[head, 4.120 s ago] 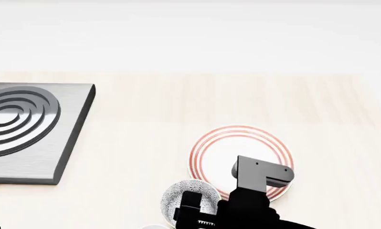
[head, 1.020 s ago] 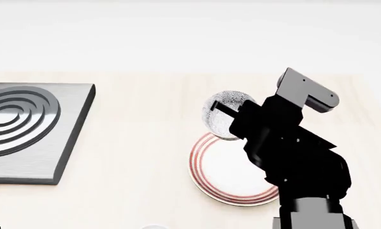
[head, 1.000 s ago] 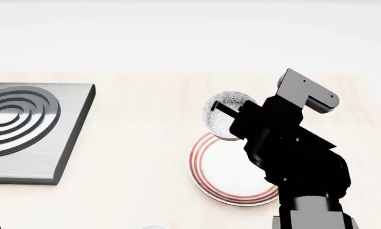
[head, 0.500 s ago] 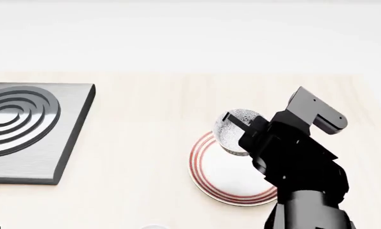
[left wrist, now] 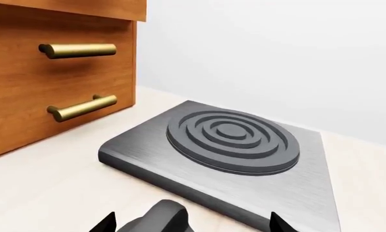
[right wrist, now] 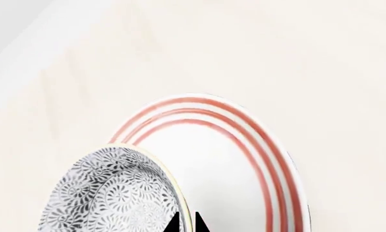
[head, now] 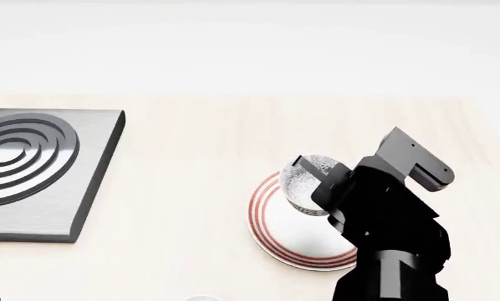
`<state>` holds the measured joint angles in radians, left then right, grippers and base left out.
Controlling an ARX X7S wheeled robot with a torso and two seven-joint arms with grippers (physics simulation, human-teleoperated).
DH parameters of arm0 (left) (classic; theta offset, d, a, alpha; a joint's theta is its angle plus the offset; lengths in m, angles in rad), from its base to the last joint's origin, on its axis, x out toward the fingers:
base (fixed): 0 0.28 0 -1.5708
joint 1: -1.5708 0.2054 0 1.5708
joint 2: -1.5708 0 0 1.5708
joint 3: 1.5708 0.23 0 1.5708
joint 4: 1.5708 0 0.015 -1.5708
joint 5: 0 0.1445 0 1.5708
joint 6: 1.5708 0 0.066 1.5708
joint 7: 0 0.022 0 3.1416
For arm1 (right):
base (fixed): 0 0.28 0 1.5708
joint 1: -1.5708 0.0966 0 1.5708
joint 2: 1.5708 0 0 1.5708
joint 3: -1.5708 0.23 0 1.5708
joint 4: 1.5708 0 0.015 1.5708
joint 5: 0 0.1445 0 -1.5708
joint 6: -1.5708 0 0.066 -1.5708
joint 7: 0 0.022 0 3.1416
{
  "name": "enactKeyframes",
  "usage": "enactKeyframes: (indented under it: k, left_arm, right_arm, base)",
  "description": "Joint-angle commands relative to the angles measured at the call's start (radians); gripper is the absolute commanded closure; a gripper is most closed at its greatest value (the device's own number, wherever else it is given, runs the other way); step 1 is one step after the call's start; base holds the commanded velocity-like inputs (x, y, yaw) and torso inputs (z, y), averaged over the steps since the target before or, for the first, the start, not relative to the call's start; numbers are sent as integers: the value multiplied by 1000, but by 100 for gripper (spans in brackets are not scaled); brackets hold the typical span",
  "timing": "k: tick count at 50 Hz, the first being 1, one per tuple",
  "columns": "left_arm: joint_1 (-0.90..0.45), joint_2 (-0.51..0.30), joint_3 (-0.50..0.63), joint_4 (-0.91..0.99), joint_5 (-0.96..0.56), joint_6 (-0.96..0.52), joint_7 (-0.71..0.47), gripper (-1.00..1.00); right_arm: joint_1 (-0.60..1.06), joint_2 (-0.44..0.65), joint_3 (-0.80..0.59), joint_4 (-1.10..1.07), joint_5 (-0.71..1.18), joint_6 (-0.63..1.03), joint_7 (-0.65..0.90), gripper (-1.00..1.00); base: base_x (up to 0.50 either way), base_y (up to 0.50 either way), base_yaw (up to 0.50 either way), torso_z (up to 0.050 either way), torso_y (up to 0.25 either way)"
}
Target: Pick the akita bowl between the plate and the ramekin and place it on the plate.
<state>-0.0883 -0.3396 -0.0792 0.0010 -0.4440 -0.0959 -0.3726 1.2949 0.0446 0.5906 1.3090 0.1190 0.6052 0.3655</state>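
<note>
A: What carries everything?
B: A pale wooden counter (head: 192, 144). From the left wrist, only a grey burner plate (left wrist: 231, 145) beside a wooden drawer cabinet (left wrist: 51, 72); I cannot tell the left gripper's opening.
A: And the head?
B: The right gripper (head: 317, 182) pinches the akita bowl (head: 310, 182) by its rim, over the plate (head: 275, 232), so it can descend.
A: Right wrist?
B: The bowl (right wrist: 115, 193) hangs tilted above the plate's (right wrist: 258, 150) edge, jaws closed on the rim.

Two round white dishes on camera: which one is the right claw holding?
The speckled grey-and-white bowl, pinched at its rim by the right claw and held above the other dish. That other one, the flat red-ringed plate, lies on the counter.
</note>
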Motion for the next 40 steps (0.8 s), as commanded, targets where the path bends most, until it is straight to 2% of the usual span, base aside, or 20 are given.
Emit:
enactKeyframes:
  k: [1,11,40]
  left_arm:
    - [0,-1,1,0,-3,0,-3,-100]
    - [1,-1,3,-4,-3,7,-1,-100]
    - [0,-6,7,-4,-9,7,-5,-100]
  right_arm:
    - [6,-13,131,0,-68,-8,12,100]
    - [-4,-29,175,0,-95,-31,33,100]
    - [-40,-29,155,0,-108,-30,47,100]
  base:
    - [0,0,0,0,0]
    - [0,0,0,0,1]
    - [0,0,0,0,0]
